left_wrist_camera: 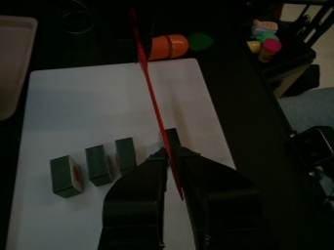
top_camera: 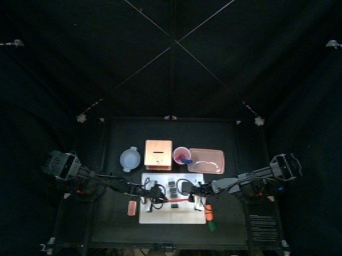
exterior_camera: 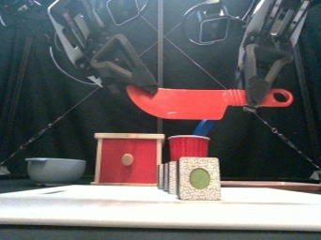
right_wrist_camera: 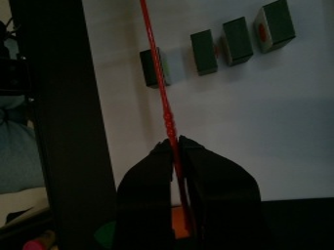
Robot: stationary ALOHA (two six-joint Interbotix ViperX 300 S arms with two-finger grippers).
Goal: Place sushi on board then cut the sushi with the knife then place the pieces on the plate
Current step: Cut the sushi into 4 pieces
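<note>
1. Presently, top view: the left gripper point(top_camera: 150, 188) and right gripper point(top_camera: 201, 187) meet over the white cutting board point(top_camera: 174, 218). The pink tray point(top_camera: 207, 158) lies behind the board.
2. Front view: the red knife point(exterior_camera: 189, 101) hangs level above the sushi point(exterior_camera: 191, 178), clear of it.
3. Left wrist view: the jaws are clamped on the blade end. Four blocks stand apart on the board.
4. Right wrist view: the jaws are clamped on the handle. Recommendation: lower both ends evenly and keep the edge square over any joint judged unsplit.
</note>
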